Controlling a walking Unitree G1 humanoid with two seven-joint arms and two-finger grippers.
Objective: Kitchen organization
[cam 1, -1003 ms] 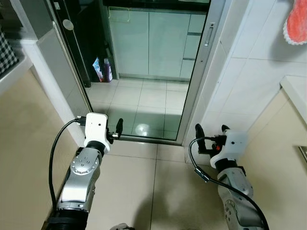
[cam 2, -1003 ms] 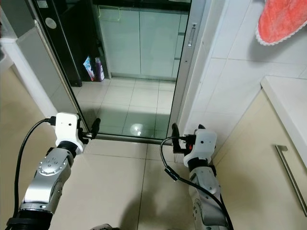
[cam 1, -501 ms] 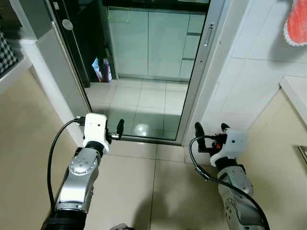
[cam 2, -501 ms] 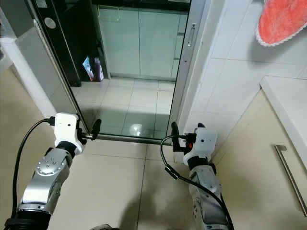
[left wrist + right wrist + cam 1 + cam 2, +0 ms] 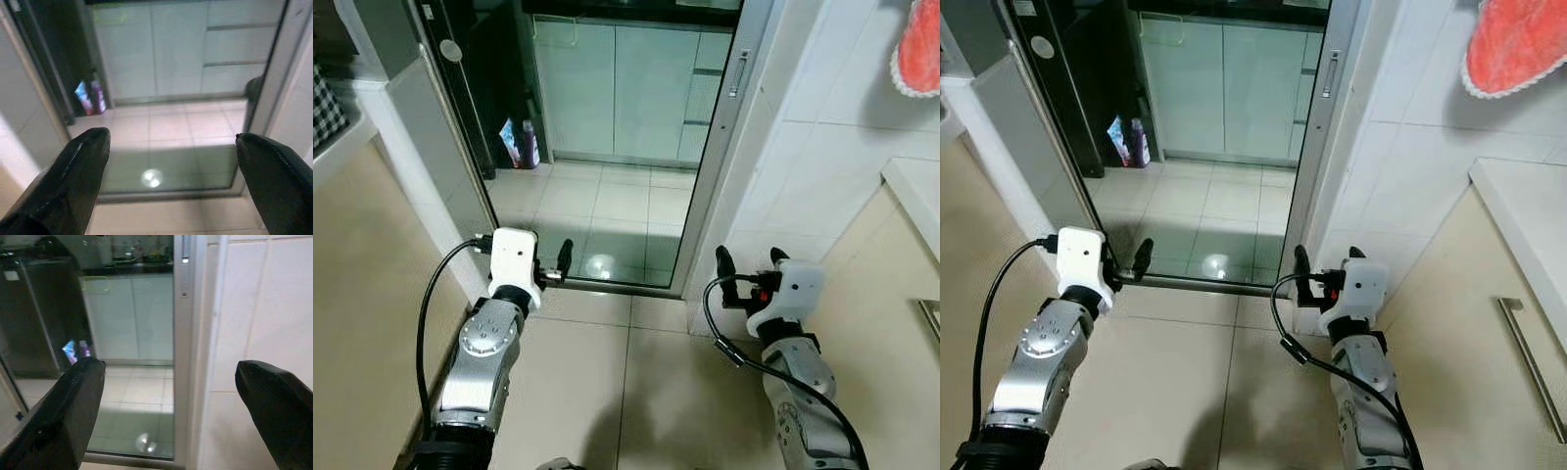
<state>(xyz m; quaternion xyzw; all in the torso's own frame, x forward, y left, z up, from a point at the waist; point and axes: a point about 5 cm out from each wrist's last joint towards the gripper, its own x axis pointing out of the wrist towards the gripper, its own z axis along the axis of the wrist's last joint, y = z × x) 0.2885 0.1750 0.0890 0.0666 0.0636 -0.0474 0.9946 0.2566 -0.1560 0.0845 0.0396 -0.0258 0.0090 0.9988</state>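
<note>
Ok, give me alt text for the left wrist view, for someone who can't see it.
The left gripper, its two black fingers spread open and empty, faces a doorway onto a tiled kitchen floor. Pale green cabinets line the far wall, with two small bottles on the floor beside a dark appliance.

Tiled floor [image 5: 607,211], two bottles [image 5: 524,145]

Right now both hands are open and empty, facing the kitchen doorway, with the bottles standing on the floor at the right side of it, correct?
Not quite: the bottles stand at the left side of the doorway, as the left eye view shows. The left hand and right hand are open and empty.
</note>
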